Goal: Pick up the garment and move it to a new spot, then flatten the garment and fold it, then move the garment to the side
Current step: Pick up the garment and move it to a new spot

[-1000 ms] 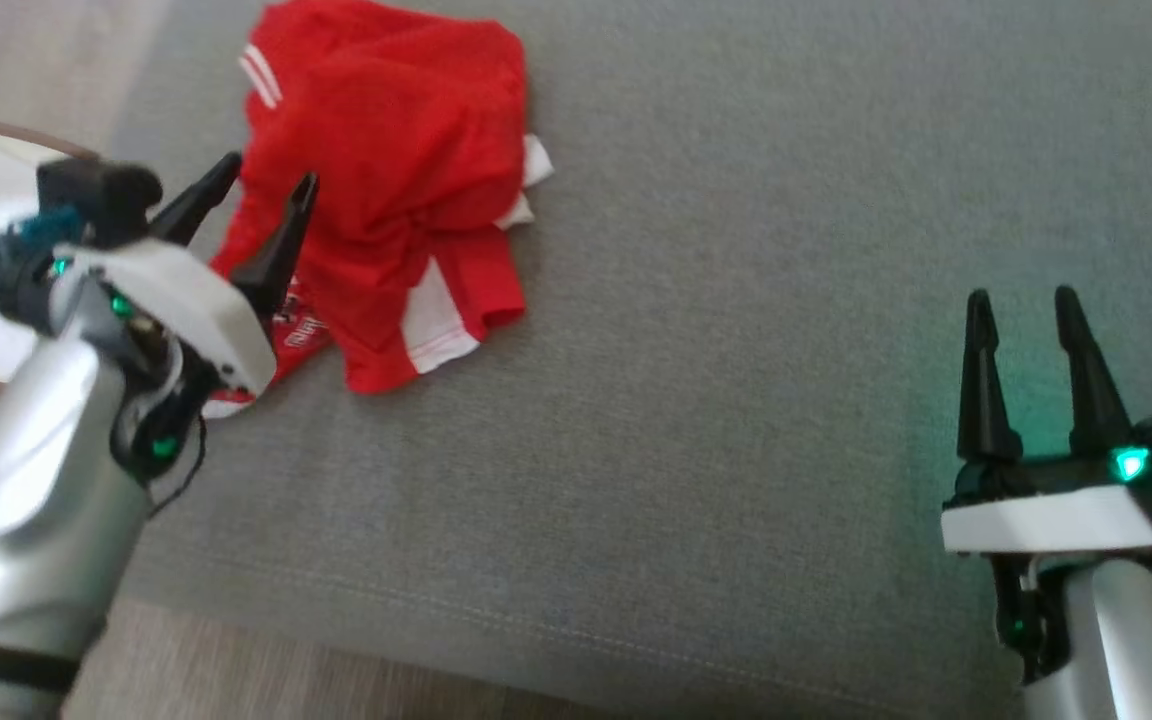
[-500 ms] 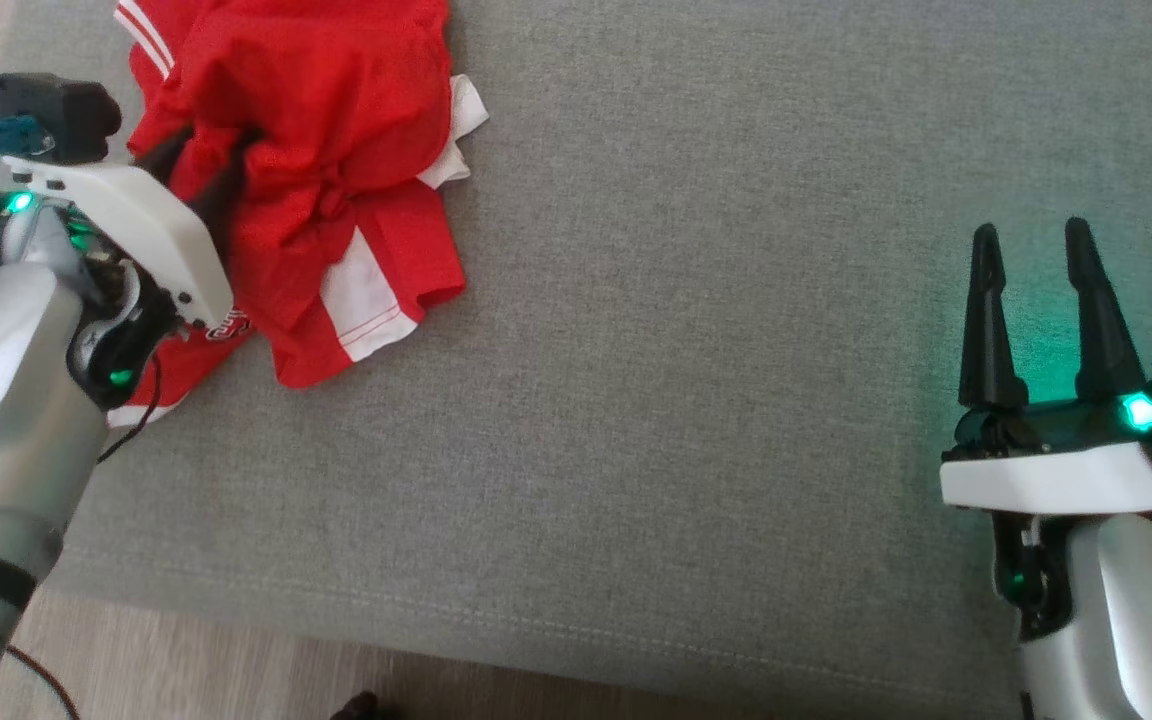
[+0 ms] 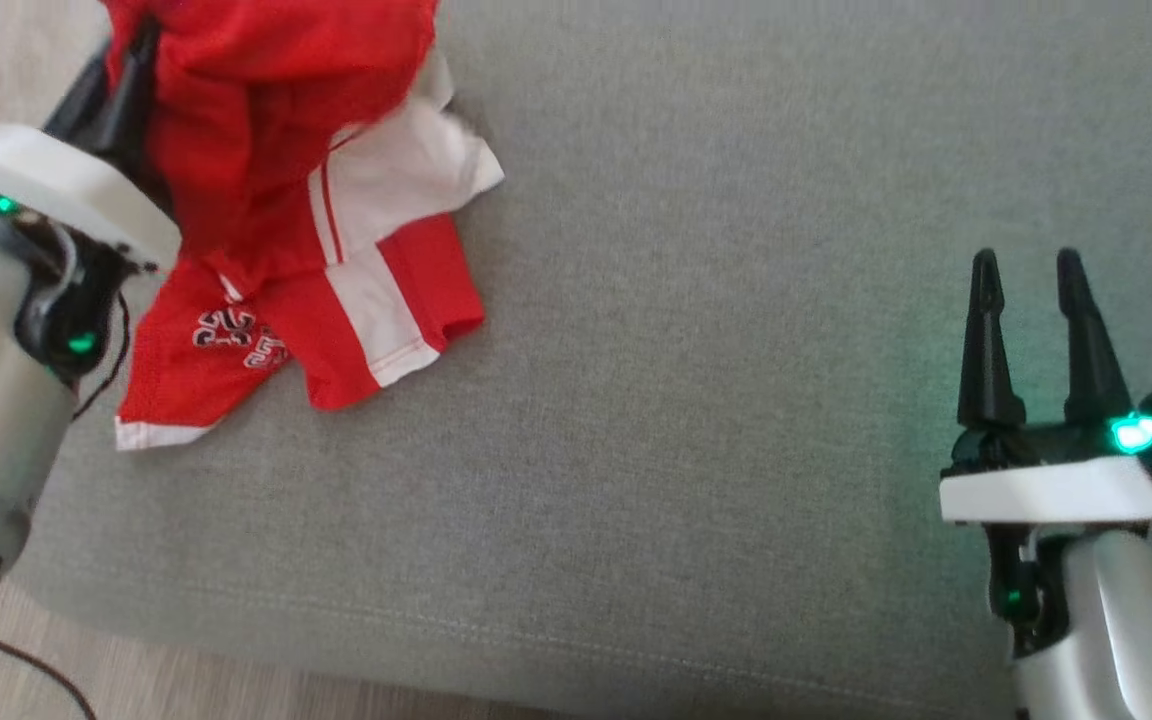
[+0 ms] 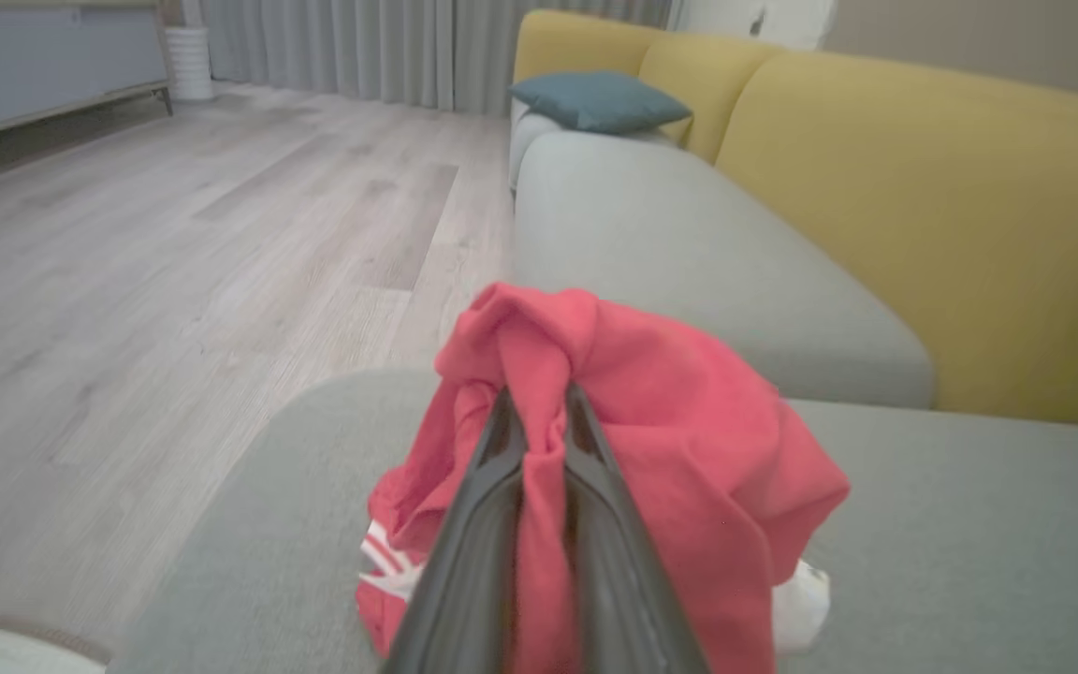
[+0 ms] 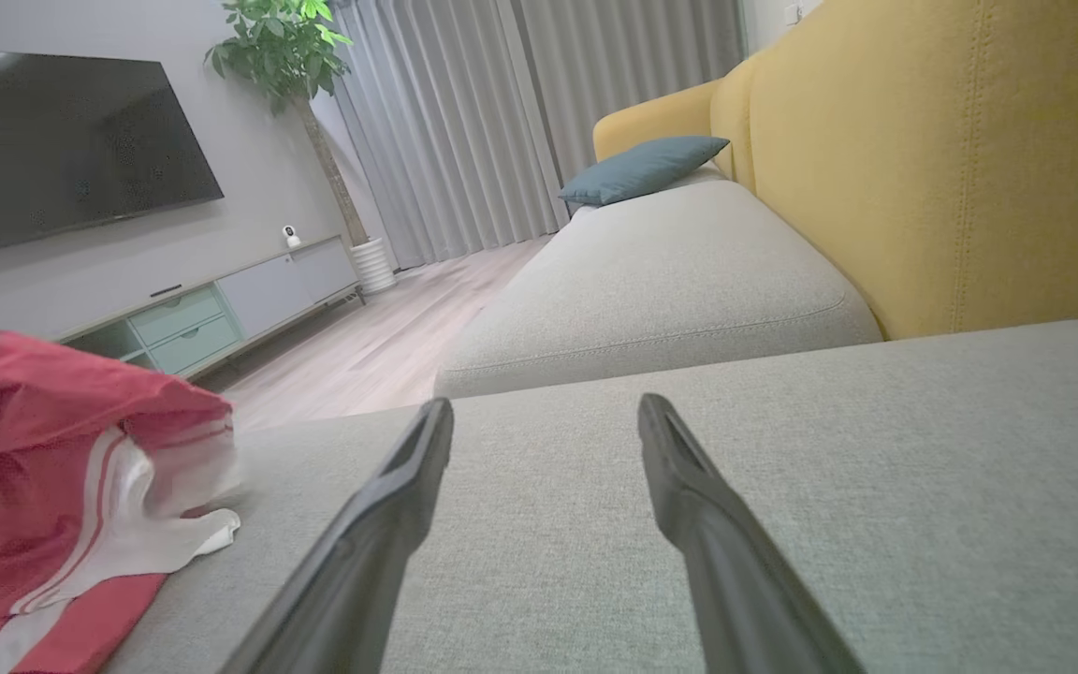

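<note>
The grey sofa seat (image 3: pixel 736 450) takes up most of the head view. In the left wrist view a yellow backrest (image 4: pixel 923 215) stands behind it and wooden floor (image 4: pixel 174 234) lies off its edge. The red garment (image 3: pixel 266 180) sits at the seat's far left corner, and it is the thing that has changed. A second ago it lay as a slumped heap with the left end effector (image 4: pixel 536 412) spread open just beside it. Half a second ago the fingers were pushed into the cloth. Now they are pressed together on a bunched fold of red fabric, which drapes over both fingertips in the left wrist view.

The top of the heap is drawn upward and toward the seat's left edge, so a white side panel (image 3: pixel 406 170) has opened out. The lower leg, with its printed number (image 3: pixel 236 335) and white hem (image 3: pixel 151 433), lies on the seat. The head camera has also shifted between pictures, so part of the apparent travel is not the cloth's own.

The right end effector (image 3: pixel 1026 262) hovers over bare seat at the near right, well apart from the garment. Its fingers are spread and hold nothing, as they did earlier.

By my judgement the grasp is made and the lift is under way, so the carry to a new spot is only starting. Flattening and folding remain. With a single pinch point the cloth will likely hang bunched and drag its trailing leg.
</note>
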